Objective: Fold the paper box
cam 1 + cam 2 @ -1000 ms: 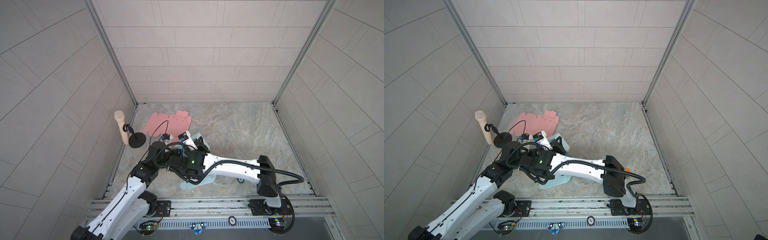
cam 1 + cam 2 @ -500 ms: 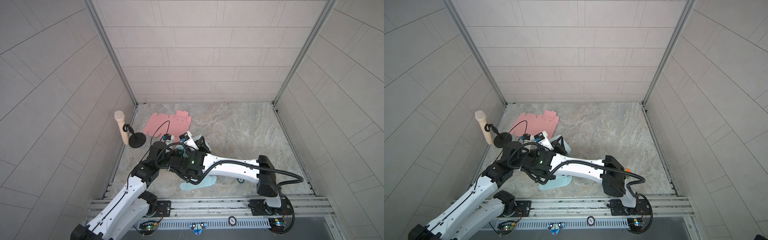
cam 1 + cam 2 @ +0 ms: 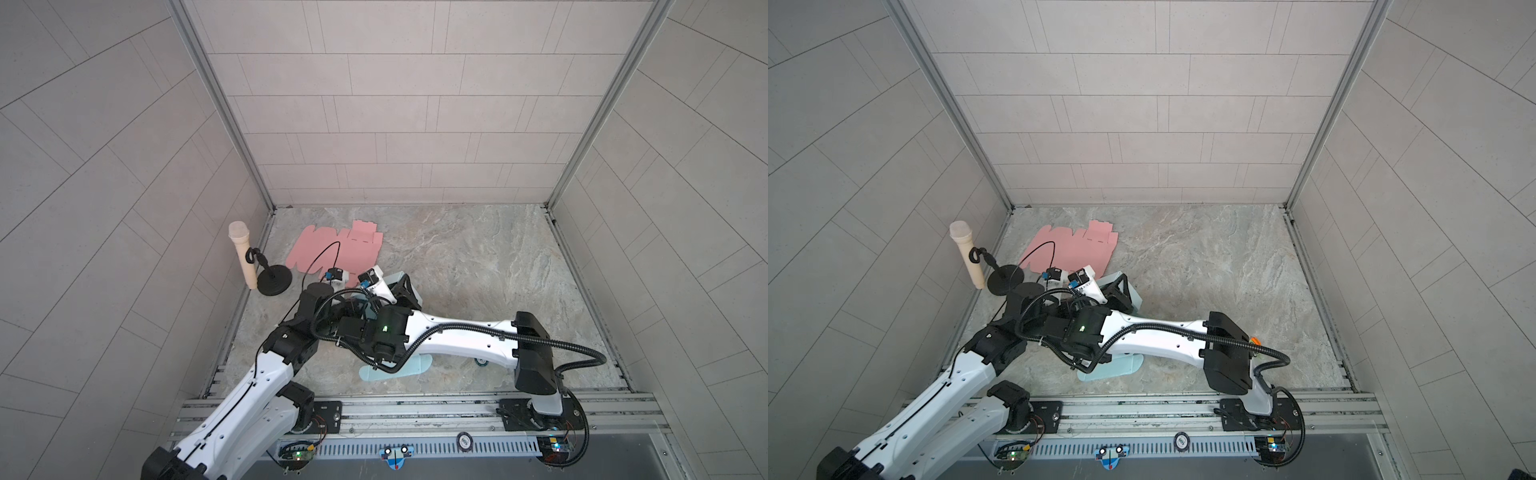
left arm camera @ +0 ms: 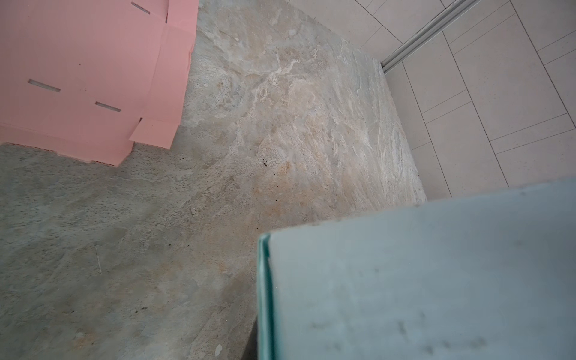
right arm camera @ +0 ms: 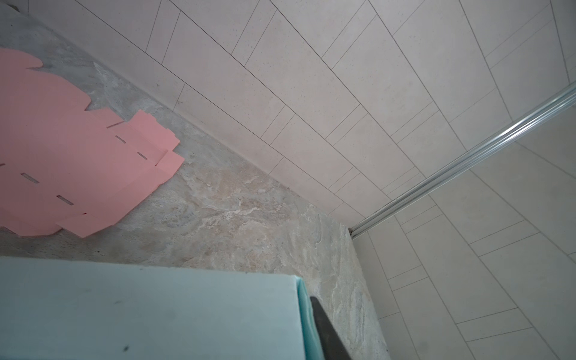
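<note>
Right wrist view: the light-blue paper box [image 5: 140,311] fills the lower left of the frame, close and blurred. One dark finger [image 5: 325,333] of my right pincer [image 3: 404,290] lies just beside the box's edge at the bottom. The other finger is out of sight, so I cannot tell how wide that pincer stands or whether it grips the box.

In the left wrist view a blue panel of the box fills the lower right.

In both top views my two arms cross over the lower left of the stone-patterned tabletop [image 3: 478,266], and the box sits under them, left of centre. One of its rounded flaps lies flat on the table lower down, beneath my right forearm.

My left pincer is buried under cables and wrists there. It is closed, but I cannot tell whether it has a wall of the box between its jaws.

A flat pink cardboard cutout [image 5: 62,171] lies above the box, toward the table's upper left. A beige microphone [image 3: 242,257] stands in a black stand [image 3: 273,282] at the table's left edge.
</note>
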Controlling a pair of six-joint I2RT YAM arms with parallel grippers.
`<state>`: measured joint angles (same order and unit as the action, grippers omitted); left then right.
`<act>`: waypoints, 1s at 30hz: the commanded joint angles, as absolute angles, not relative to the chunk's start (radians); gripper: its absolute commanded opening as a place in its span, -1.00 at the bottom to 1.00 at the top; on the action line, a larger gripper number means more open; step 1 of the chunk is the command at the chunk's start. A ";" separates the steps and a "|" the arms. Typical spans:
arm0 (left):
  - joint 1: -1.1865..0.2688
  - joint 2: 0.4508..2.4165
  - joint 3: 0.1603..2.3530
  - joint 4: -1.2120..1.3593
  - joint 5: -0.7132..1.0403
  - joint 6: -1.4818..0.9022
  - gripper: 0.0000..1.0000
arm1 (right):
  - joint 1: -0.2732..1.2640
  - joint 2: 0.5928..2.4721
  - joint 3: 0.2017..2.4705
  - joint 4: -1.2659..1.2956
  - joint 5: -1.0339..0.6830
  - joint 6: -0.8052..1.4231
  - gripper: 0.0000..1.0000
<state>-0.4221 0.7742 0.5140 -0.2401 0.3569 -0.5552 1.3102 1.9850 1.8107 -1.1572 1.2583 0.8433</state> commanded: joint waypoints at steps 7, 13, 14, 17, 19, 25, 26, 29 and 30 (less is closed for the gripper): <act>-0.439 0.776 0.508 -0.152 0.300 -0.482 -0.98 | 1.371 1.617 1.489 -0.799 0.964 0.779 -0.03; -0.439 0.795 0.506 -0.163 0.263 -0.407 -0.98 | 1.394 1.343 1.269 -0.586 0.753 0.683 0.56; -0.439 0.804 0.511 -0.166 0.264 -0.399 -0.98 | 1.392 1.312 1.258 -0.588 0.734 0.676 0.58; -0.440 0.831 0.516 -0.147 0.281 -0.402 -0.98 | 1.384 1.237 1.234 -0.609 0.729 0.649 0.59; -0.441 0.843 0.520 -0.147 0.278 -0.403 -0.98 | 1.370 1.212 1.204 -0.610 0.763 0.626 0.59; -0.442 0.859 0.532 -0.156 0.288 -0.410 -0.98 | 1.313 1.223 1.150 -0.610 0.720 0.582 0.55; -0.443 0.856 0.532 -0.153 0.290 -0.411 -0.98 | 1.303 1.216 1.132 -0.585 0.703 0.580 0.53; -0.446 0.853 0.535 -0.152 0.297 -0.411 -0.98 | 1.258 1.185 1.078 -0.495 0.622 0.567 0.51; -0.449 0.854 0.536 -0.152 0.300 -0.411 -0.98 | 1.242 1.185 1.068 -0.482 0.601 0.568 0.51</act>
<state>-0.4404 0.8604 0.5083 -0.1703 0.2886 -0.4248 1.2762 1.2133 1.0908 -0.5518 0.6724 0.5835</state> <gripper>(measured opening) 0.075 0.754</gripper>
